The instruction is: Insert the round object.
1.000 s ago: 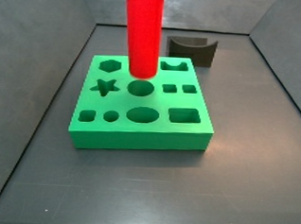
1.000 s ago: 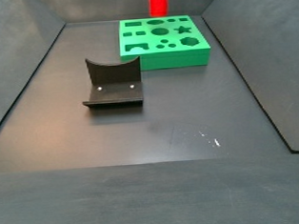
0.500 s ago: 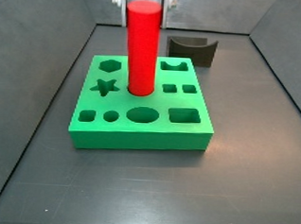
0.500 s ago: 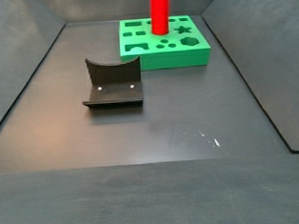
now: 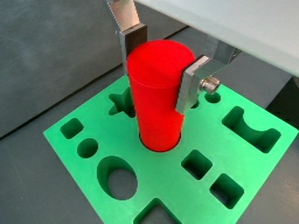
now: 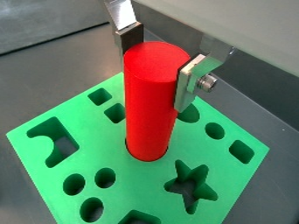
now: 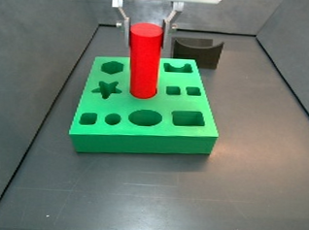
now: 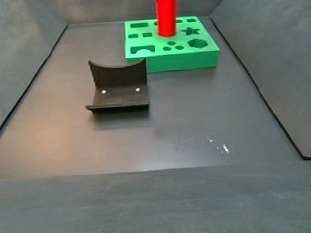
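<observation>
The round object is a tall red cylinder (image 7: 145, 63). It stands upright with its lower end inside the round hole in the middle of the green shape block (image 7: 143, 138). My gripper (image 7: 146, 31) sits over the cylinder's top, one silver finger on each side, shut on it. Both wrist views show the cylinder (image 5: 158, 96) (image 6: 152, 105) between the fingers (image 5: 135, 44) (image 6: 191, 83), going down into the block (image 5: 70, 166) (image 6: 65, 144). In a side view the cylinder (image 8: 167, 13) rises from the far block (image 8: 182, 59); only the gripper's fingertips show at the top of that frame.
The block has other cut-outs: a star (image 7: 108, 88), an oval (image 7: 146, 117), a hexagon (image 7: 113, 66) and squares (image 7: 188, 118). The dark fixture (image 7: 200, 49) stands behind the block and shows mid-floor in a side view (image 8: 117, 89). Grey walls enclose the dark floor.
The cylinder has come down from above the block and sunk into the round hole. My gripper has moved down with it, and its body now shows at the frame's top.
</observation>
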You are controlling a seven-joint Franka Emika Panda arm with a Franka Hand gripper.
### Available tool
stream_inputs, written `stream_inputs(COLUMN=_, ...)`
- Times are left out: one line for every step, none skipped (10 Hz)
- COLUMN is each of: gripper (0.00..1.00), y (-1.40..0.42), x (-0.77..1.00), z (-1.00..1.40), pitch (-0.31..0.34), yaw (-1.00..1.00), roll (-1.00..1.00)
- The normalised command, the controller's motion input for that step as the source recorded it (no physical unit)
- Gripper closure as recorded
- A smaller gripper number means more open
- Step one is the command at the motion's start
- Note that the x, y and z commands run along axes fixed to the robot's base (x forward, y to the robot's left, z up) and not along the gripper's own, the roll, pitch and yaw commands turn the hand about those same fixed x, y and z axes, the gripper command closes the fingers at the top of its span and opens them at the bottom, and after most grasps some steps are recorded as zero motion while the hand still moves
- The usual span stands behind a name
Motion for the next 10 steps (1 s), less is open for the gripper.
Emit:
stream_inputs(gripper=1.0, y=0.0, x=0.0, z=-0.2, pitch=0.0, yaw=0.01, roll=0.23)
stream_inputs(gripper=1.0, y=0.0, x=0.0, z=-0.17, pitch=0.0, yaw=0.02, roll=0.3)
stream_inputs(gripper=1.0, y=0.0, x=0.0, z=-0.16, pitch=0.0, yaw=0.02, roll=0.36)
stream_inputs(gripper=1.0, y=0.0, x=0.0, z=-0.17, pitch=0.0, yaw=0.0, roll=0.39)
stream_inputs(gripper=1.0, y=0.0, x=0.0, z=-0.26, pitch=0.0, yaw=0.0, roll=0.22)
stream_inputs(gripper=1.0, y=0.0, x=-0.05, z=-0.42, pitch=-0.051, yaw=0.0, roll=-0.01)
stream_inputs(gripper=1.0, y=0.0, x=-0.09, z=-0.37, pitch=-0.043, yaw=-0.03, roll=-0.15)
stream_inputs(gripper=1.0, y=0.0, x=-0.1, z=-0.36, pitch=-0.074, yaw=-0.06, roll=-0.16)
stream_inputs(gripper=1.0, y=0.06, x=-0.01, z=-0.05, pitch=-0.103, yaw=0.0, roll=-0.12)
stream_inputs(gripper=1.0, y=0.0, x=0.0, z=0.0, pitch=0.0, yaw=0.0, roll=0.0)
